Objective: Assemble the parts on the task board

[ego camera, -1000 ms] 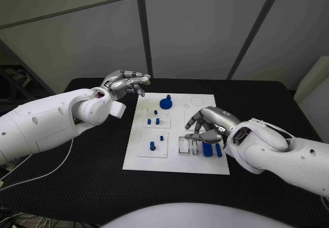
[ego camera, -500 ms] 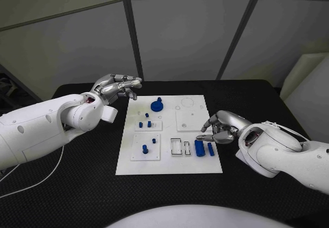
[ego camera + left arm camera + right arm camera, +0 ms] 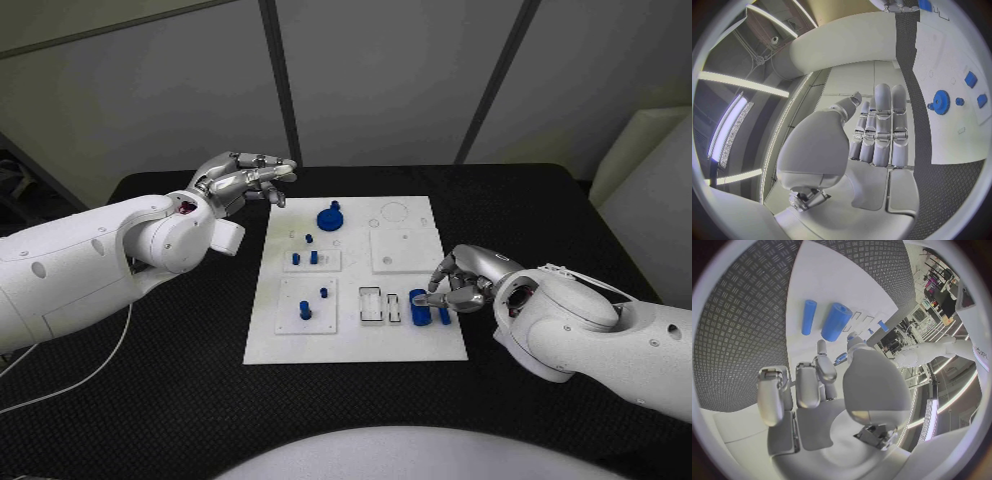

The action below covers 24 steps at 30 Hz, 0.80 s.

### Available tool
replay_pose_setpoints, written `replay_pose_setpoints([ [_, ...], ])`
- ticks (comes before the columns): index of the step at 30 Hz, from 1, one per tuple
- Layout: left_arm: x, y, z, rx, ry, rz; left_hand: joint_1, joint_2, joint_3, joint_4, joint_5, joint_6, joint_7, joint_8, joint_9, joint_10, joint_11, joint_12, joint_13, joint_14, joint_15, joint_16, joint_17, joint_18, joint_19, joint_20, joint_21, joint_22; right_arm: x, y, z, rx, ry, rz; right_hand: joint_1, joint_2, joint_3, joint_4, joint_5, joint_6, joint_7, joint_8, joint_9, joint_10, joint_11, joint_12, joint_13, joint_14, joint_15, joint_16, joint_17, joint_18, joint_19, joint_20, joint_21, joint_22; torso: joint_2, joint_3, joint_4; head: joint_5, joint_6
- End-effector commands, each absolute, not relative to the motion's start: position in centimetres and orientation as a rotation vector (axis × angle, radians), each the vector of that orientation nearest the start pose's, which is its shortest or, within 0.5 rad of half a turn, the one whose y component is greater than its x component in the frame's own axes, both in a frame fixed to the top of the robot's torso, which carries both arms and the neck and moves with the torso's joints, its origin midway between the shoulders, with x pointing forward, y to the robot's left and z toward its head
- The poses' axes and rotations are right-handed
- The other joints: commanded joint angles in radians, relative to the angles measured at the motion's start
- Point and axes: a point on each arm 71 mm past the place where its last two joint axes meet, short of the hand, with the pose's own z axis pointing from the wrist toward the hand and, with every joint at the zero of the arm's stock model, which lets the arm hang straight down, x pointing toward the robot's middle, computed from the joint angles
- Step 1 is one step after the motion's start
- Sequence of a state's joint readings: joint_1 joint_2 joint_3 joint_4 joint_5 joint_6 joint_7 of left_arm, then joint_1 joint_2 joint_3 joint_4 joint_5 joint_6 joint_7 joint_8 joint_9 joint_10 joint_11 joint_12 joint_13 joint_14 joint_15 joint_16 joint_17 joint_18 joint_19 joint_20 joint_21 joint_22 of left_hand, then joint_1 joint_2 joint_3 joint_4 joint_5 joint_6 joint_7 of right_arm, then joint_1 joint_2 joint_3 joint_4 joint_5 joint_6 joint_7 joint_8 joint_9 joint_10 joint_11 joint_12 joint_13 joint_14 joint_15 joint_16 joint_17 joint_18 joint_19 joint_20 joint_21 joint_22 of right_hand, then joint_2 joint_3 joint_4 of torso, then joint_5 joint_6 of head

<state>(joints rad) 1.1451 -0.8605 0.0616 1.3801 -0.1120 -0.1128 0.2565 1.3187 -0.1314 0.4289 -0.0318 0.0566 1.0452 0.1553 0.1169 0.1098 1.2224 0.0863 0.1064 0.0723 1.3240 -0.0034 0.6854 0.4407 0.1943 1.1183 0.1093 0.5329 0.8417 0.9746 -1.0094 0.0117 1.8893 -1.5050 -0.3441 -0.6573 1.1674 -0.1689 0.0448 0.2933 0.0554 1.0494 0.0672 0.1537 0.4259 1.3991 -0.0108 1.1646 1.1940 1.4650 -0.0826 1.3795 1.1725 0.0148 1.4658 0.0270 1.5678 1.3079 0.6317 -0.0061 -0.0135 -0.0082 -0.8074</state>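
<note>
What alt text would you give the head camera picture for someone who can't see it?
The robot's right hand reaches over two blue cylinders at the near right of a white task board on a black table. Its left hand hovers off the board's far left corner.

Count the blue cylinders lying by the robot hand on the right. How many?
2. A thick blue cylinder and a thin blue cylinder lie side by side on the task board, just beyond the right robot hand. Others may be hidden.

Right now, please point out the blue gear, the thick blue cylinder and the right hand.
blue gear [image 3: 330, 219], head view, its disc.
thick blue cylinder [image 3: 836, 321], right wrist view, its side.
right hand [image 3: 464, 280], head view, its back.
</note>
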Motion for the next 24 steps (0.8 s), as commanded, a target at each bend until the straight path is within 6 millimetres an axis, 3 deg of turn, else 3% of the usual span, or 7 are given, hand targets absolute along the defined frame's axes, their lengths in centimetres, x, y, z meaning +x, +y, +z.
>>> replay_pose_setpoints([
  [1,51.2,25.2,-18.4,-1.092,1.532,-1.527,-0.005,0.009,-0.006,0.002,-0.005,-0.009,0.000,-0.004,0.001,-0.008,-0.001,-0.003,0.002,0.000,0.006,-0.003,-0.002,-0.012,0.005,-0.001,-0.004,-0.001,38.4,-20.5,-23.7,0.147,1.940,0.318,-0.011,-0.002,-0.004,0.000,0.003,0.006,-0.002,0.002,0.005,0.007,0.000,0.004,0.003,0.039,0.002,0.002,0.001,-0.015,0.105,0.004,0.003,0.263,0.001,0.0003,-0.0011,0.002,-0.002],
  [20,51.2,25.2,-18.4,-1.090,1.532,-1.529,-0.005,0.009,-0.006,0.002,-0.005,-0.009,0.000,-0.004,0.001,-0.008,-0.001,-0.003,0.002,0.000,0.006,-0.003,-0.002,-0.012,0.005,-0.001,-0.004,-0.001,38.4,-19.0,-25.7,0.114,2.001,0.303,-0.003,0.010,0.007,-0.002,0.006,0.025,-0.009,0.009,0.039,0.009,-0.006,0.016,0.022,0.038,-0.002,0.005,0.006,-0.015,0.105,0.001,0.003,0.263,-0.001,-0.0005,-0.0009,0.006,-0.006],
  [24,51.2,25.2,-18.4,-1.090,1.532,-1.529,-0.005,0.009,-0.006,0.002,-0.005,-0.009,0.000,-0.004,0.001,-0.008,-0.001,-0.003,0.002,0.000,0.006,-0.003,-0.002,-0.012,0.005,-0.001,-0.004,-0.001,38.5,-18.9,-26.0,0.117,2.004,0.302,0.017,0.021,0.019,-0.003,0.007,0.039,-0.013,0.013,0.056,0.012,-0.009,0.022,0.030,0.038,-0.004,0.006,0.006,-0.015,0.105,-0.001,0.003,0.263,-0.001,-0.0007,-0.0004,0.006,-0.007],
])
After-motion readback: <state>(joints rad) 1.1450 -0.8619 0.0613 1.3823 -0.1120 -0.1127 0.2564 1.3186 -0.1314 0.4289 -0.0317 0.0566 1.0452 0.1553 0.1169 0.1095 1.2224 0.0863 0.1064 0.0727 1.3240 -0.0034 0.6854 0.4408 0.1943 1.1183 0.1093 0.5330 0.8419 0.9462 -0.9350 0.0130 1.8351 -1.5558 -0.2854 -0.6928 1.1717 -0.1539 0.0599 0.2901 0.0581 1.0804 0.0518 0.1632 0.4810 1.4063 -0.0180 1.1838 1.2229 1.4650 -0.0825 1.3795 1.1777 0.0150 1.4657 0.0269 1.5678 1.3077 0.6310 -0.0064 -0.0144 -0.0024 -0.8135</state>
